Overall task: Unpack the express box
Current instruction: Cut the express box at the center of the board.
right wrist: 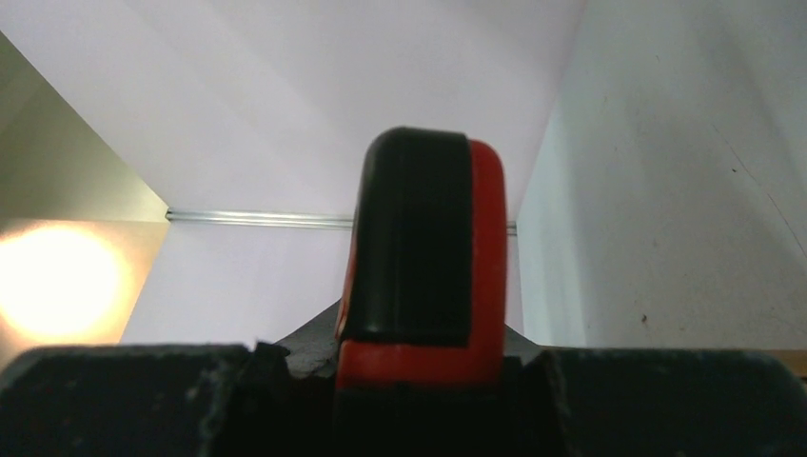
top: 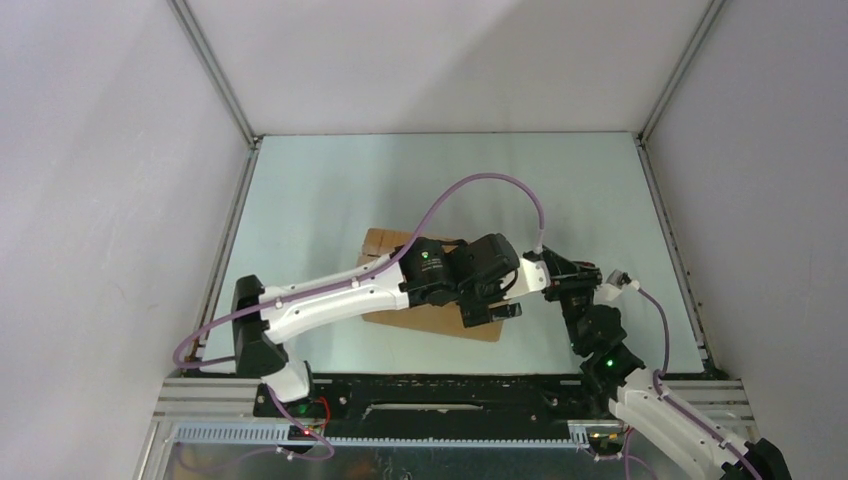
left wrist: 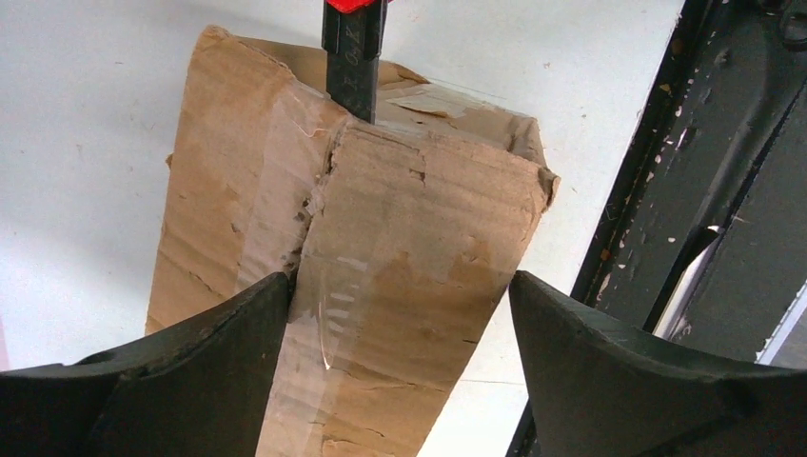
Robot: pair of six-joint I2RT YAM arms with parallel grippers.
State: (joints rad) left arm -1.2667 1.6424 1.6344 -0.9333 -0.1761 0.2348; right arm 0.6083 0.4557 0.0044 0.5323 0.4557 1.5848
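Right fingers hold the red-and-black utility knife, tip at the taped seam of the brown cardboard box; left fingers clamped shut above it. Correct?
One thing is off: the left fingers are wide open, not shut, flanking the brown corrugated cardboard box in the left wrist view. The rest stands: right fingers hold the red-and-black utility knife, tip at the taped seam.

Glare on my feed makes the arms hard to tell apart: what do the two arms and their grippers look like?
They match. The left arm and right arm have white shells with black joint housings. A lilac cable loops along each, and a green light shows on a black joint of each. The left gripper has broad, matte-black, wedge-shaped fingers.
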